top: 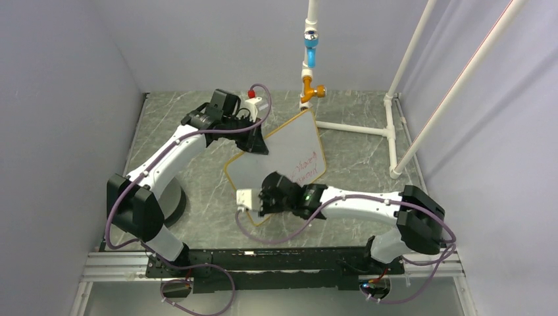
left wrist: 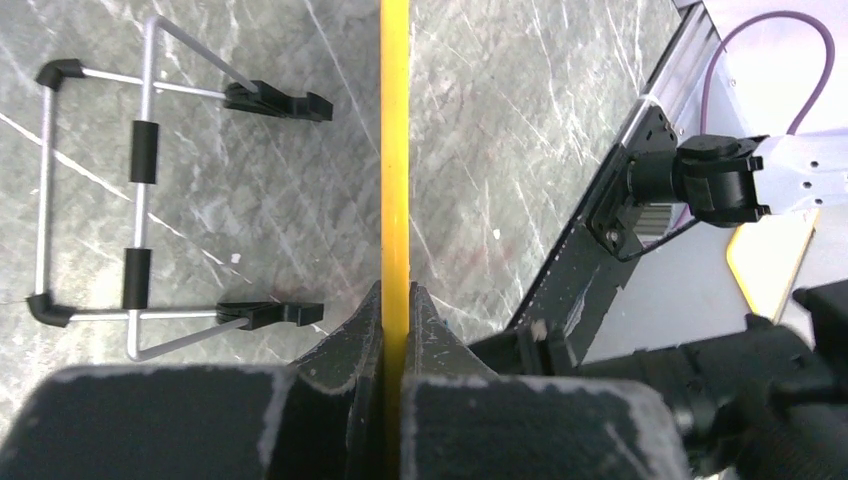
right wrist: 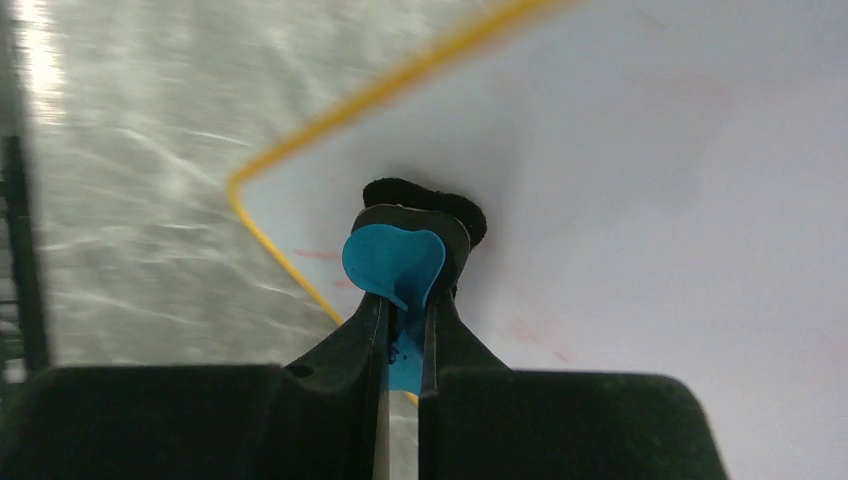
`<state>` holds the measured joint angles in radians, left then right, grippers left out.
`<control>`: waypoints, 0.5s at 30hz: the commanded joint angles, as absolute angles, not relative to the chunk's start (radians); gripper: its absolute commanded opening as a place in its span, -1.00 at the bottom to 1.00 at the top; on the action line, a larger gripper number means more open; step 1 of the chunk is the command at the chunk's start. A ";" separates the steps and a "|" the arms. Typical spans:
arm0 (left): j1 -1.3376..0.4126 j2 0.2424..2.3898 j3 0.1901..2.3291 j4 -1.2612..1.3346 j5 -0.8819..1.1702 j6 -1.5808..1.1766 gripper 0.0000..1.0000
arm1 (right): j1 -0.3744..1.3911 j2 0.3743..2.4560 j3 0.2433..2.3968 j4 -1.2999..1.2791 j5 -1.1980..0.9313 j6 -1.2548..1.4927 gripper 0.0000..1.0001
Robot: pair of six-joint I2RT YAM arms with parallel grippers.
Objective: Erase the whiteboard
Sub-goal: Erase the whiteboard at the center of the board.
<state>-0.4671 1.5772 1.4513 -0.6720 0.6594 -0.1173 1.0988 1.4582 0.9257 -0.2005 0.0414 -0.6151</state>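
Whiteboard [top: 289, 148]: middle of the table [top: 210, 227], between the two arms, turned so one corner points far right and another near left. Its yellow frame runs edge-on through the left wrist view [left wrist: 395, 150], with the table seen on both sides of it.
Writing [top: 308, 168]: red handwriting on the near right part of the board; the rest of the face looks white from above.
Left gripper [top: 256, 141]: clamped tight on the board's far left edge, with the yellow frame pinched between its fingers [left wrist: 396, 300].
Right gripper [top: 271, 195]: over the board's near left corner, closed on an eraser [right wrist: 395, 260].
Eraser: blue body between the jaws, dark pad pressed to the white face [right wrist: 650, 200] just inside the corner.
Smears: faint red traces on the board beside the eraser.
Stand [left wrist: 141, 152]: wire frame with black feet, lying on the table beneath the raised board, apart from it.
Pipe frame [top: 393, 131]: white tubing at the far right of the table.
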 commanded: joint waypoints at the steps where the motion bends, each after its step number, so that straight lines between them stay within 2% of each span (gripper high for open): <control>1: -0.495 1.538 1.447 -0.699 0.749 -0.120 -1.00 | 1.172 1.494 0.875 -0.151 -0.019 -0.604 -1.00; 5: -0.495 1.532 1.442 -0.692 0.756 -0.123 -1.00 | 1.054 1.457 0.847 -0.114 0.041 -0.594 -1.00; 9: -0.495 1.540 1.444 -0.688 0.767 -0.128 -1.00 | 0.938 1.425 0.912 -0.089 0.090 -0.602 -1.00; 13: -0.493 1.541 1.442 -0.685 0.767 -0.129 -1.00 | 0.962 1.467 1.041 -0.152 0.059 -0.591 -1.00; 15: -0.494 1.543 1.442 -0.686 0.766 -0.128 -1.00 | 1.037 1.500 1.082 -0.173 0.061 -0.592 -1.00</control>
